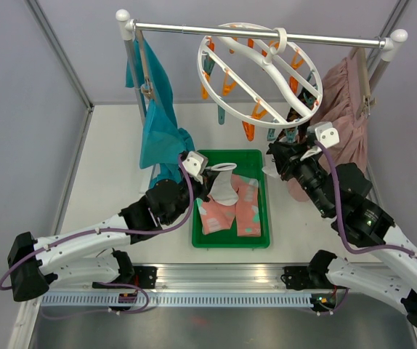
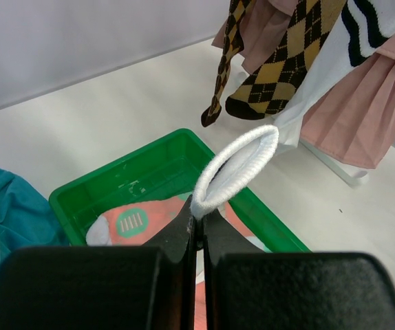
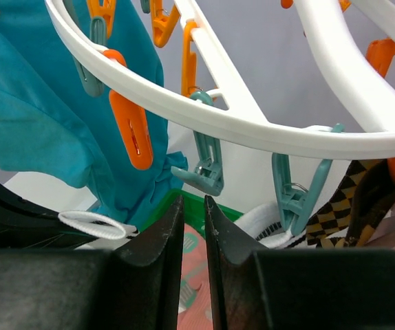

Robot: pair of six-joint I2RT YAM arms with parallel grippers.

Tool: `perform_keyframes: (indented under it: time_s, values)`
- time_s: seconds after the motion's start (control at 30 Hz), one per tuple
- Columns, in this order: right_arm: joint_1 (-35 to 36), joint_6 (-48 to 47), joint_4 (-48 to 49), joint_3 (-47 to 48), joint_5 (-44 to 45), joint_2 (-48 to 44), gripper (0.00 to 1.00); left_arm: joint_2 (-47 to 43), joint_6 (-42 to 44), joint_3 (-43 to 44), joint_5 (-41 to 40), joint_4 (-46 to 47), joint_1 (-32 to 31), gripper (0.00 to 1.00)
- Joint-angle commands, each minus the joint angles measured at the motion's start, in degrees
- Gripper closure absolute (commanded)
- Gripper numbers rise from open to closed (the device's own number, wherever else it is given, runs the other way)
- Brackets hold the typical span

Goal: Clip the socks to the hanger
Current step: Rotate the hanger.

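Ribbed white sock (image 2: 249,155) held over the green tray (image 2: 156,175)
Your left gripper (image 2: 199,220) pinches its looped cuff (pink socks (image 1: 216,214) lie in the glossy tray); your right gripper (image 3: 194,206), jaws narrowly apart and empty, sits under the smooth white ring of the hanger (image 3: 252,127), a teal clip (image 3: 208,161) just ahead.

Glossy plastic hanger (image 3: 252,127), ribbed cloth sock (image 2: 249,155), shiny plastic tray (image 2: 115,168).
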Motion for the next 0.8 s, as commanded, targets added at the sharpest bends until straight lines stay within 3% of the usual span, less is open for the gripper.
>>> perform_keyframes:
  time_s: [0.0, 0.2, 0.77]
  values:
    - [-0.1, 0.3, -1.7, 0.6, 0.7, -1.9, 0.76, -1.2, -0.8, -0.4, 0.5, 2.4, 0.2, 0.98]
    - [-0.2, 0.5, -2.5, 0.5, 2.6, -2.2, 0.8, -1.2, -1.0, -0.4, 0.7, 2.7, 0.2, 0.98]
    - [-0.2, 2.8, 7.0, -2.7, 9.3, -1.1, 0.84, -1.2, -0.9, -0.4, 0.6, 2.6, 0.3, 0.98]
